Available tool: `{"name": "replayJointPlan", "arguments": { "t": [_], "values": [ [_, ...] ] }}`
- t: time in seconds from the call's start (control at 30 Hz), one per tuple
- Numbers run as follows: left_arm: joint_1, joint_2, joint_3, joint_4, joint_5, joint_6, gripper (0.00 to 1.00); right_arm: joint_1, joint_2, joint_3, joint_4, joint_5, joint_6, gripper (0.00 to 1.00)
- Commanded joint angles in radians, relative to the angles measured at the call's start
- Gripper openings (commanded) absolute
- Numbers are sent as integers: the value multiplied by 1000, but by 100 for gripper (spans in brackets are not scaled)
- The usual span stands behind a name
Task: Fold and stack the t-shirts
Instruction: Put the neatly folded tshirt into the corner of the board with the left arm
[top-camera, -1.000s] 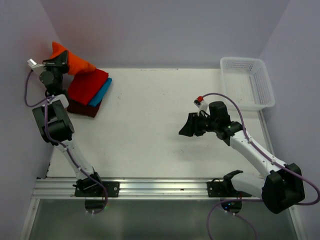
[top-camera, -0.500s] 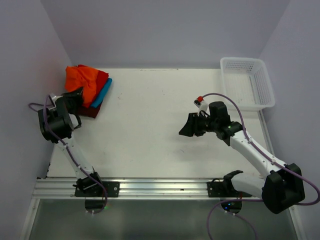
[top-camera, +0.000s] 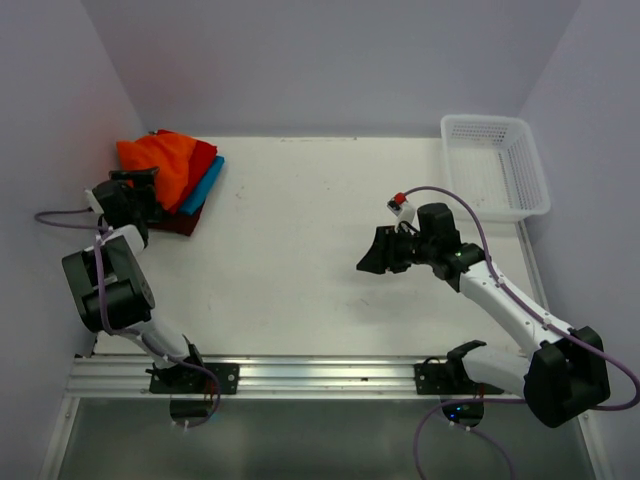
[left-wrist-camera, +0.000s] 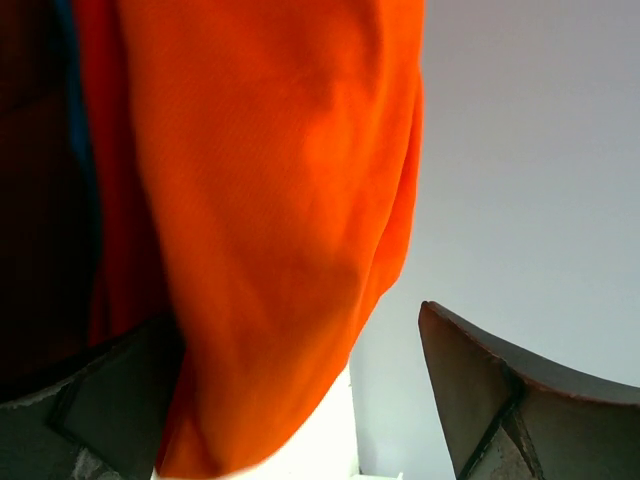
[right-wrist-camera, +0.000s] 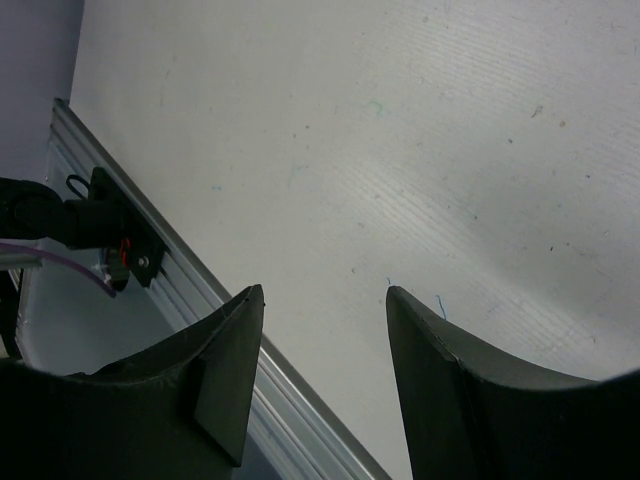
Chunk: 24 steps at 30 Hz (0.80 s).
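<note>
The t-shirts lie in a stack at the table's back left corner. A rumpled orange one (top-camera: 160, 160) is on top, over a red one (top-camera: 195, 168), a turquoise one (top-camera: 207, 186) and a dark maroon one (top-camera: 178, 222). My left gripper (top-camera: 140, 192) sits at the stack's left edge, open. In the left wrist view the orange shirt (left-wrist-camera: 270, 200) drapes between the wide-apart fingers (left-wrist-camera: 490, 390), loose from the left gripper (left-wrist-camera: 300, 320). My right gripper (top-camera: 372, 256) hovers open over bare table right of centre, with nothing between its fingers (right-wrist-camera: 325, 290).
A white mesh basket (top-camera: 495, 165) stands at the back right corner. An aluminium rail (top-camera: 320, 375) runs along the near edge and shows in the right wrist view (right-wrist-camera: 190, 290). Walls close in the left, back and right sides.
My left gripper has opened and let go of the orange shirt, which has dropped onto the stack. The left arm has swung down beside the pile. The right arm has stayed put.
</note>
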Motion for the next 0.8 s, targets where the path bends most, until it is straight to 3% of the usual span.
{"name": "replayJointPlan", "arguments": {
  "t": [0.0,0.17,0.33,0.57,0.77],
  "values": [
    [12,-121,2,-212,-46,103,100,4,-25,11,5,-3,-10,57],
    [15,-298,0,-453,-61,210,100,4,-22,12,7,-2,-10,57],
    [-18,-492,-30,-432,-85,469,100,6,-41,8,7,0,-7,58],
    [-86,-598,-30,-458,181,770,100,6,-73,17,-15,35,-8,59],
    [-380,-724,-61,-529,169,927,100,6,-131,40,-96,208,-21,63]
  ]
}}
